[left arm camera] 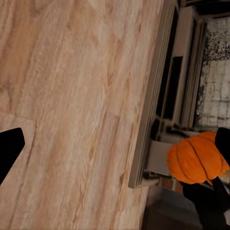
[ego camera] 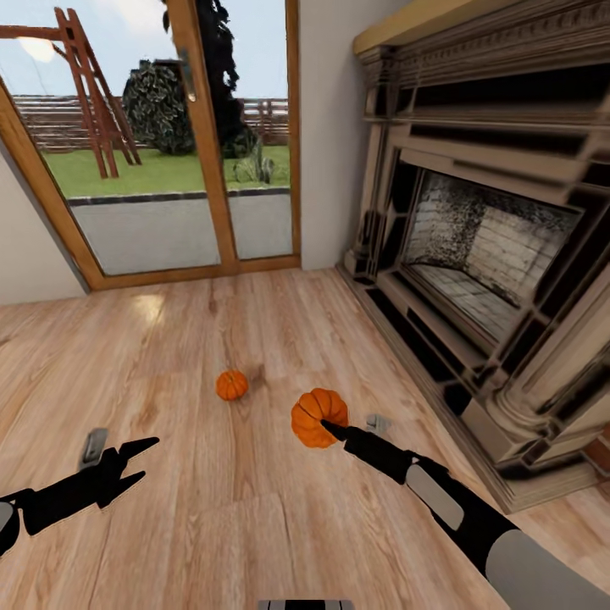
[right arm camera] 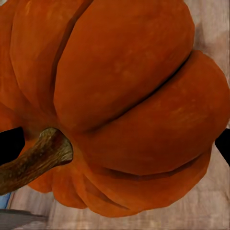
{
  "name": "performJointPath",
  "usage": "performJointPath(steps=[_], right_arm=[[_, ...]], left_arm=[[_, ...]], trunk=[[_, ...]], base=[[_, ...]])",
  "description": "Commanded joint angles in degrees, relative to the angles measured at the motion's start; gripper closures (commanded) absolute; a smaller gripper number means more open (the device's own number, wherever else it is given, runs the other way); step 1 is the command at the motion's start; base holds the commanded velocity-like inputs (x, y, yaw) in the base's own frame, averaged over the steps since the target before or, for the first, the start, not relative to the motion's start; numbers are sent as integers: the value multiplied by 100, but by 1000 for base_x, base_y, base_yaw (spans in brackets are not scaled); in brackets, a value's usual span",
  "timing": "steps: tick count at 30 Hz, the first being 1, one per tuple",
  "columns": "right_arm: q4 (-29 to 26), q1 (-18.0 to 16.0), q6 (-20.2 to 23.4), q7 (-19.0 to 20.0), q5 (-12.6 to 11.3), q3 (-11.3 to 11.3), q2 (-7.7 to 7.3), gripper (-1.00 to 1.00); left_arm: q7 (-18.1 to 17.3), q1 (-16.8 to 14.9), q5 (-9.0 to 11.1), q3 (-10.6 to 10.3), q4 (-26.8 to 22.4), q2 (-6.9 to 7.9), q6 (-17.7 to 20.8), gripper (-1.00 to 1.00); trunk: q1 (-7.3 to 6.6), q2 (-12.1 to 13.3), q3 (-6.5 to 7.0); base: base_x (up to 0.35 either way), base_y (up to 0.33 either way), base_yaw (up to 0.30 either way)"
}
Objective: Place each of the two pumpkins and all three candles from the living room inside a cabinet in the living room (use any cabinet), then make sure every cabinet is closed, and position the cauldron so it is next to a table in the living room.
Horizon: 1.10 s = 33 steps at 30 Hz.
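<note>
Two orange ribbed pumpkins are in the head view. The smaller-looking pumpkin (ego camera: 231, 385) rests on the wood floor ahead of me. The nearer pumpkin (ego camera: 318, 415) is held above the floor with my right gripper (ego camera: 329, 429) shut on it. Close up, this pumpkin (right arm camera: 129, 105) shows a brown stem (right arm camera: 33, 160), with dark fingertips (right arm camera: 9, 143) at both sides. It also appears as the held pumpkin (left arm camera: 196, 158) in the left wrist view. My left gripper (ego camera: 149, 458) hangs open and empty over the floor at the left. The candles, cabinet, cauldron and table are out of view.
A large stone fireplace (ego camera: 483, 246) with a raised hearth edge runs along the right. A wood-framed glass door (ego camera: 169, 152) onto a garden stands straight ahead. Light wood floor (ego camera: 169, 339) stretches between me and the door.
</note>
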Motion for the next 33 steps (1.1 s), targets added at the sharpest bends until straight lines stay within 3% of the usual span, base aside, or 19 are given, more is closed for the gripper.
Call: performJointPath(steps=[1, 5, 7, 9, 18, 21, 23, 27, 33], right_arm=[[-70, -9, 236, -142, -111, -33, 2, 100], [-807, -7, 861, -962, -65, -110, -10, 100], [-1718, -3, 1070, -1371, -26, -108, -8, 100], [-2129, -3, 1102, -1677, 26, -111, -7, 100], [-2987, -1, 1111, -1983, 92, -123, -13, 100], [-3171, 0, 1104, -2073, 93, -121, -11, 100], [-3188, 0, 1108, -2130, 93, -118, -11, 100], [-3210, 0, 1105, -2183, 84, -121, -13, 100], [-3217, 0, 1085, -2170, 56, -123, -10, 100]], left_arm=[[-51, -3, -43, 9, 14, 1, 25, -100], [-52, -3, -43, 13, 25, 5, 25, -100], [-48, -3, -43, 13, 27, 6, 25, -100], [-48, -5, -43, 13, 72, 6, 18, -100], [-64, -58, -75, -9, 594, 4, -460, -100], [-150, -76, -780, -5, 684, -62, -676, -100], [-344, -85, -954, -13, 862, -74, -922, -100], [-792, -260, -1113, -44, 1507, -74, -1114, -100], [-890, -358, -1359, -52, 1704, -82, -1135, -100]], trunk=[[1, -2, -4], [1, -2, -4], [1, -2, -4], [1, -2, -4], [1, -2, -4], [1, -2, -4], [1, -2, -4], [1, -2, -4], [1, -2, -4]], base=[[271, 222, 0], [270, 223, 0], [270, 223, 0], [270, 223, 0], [270, 215, 0], [271, 143, 0], [274, 54, 0], [298, -41, 0], [305, -169, 0]])
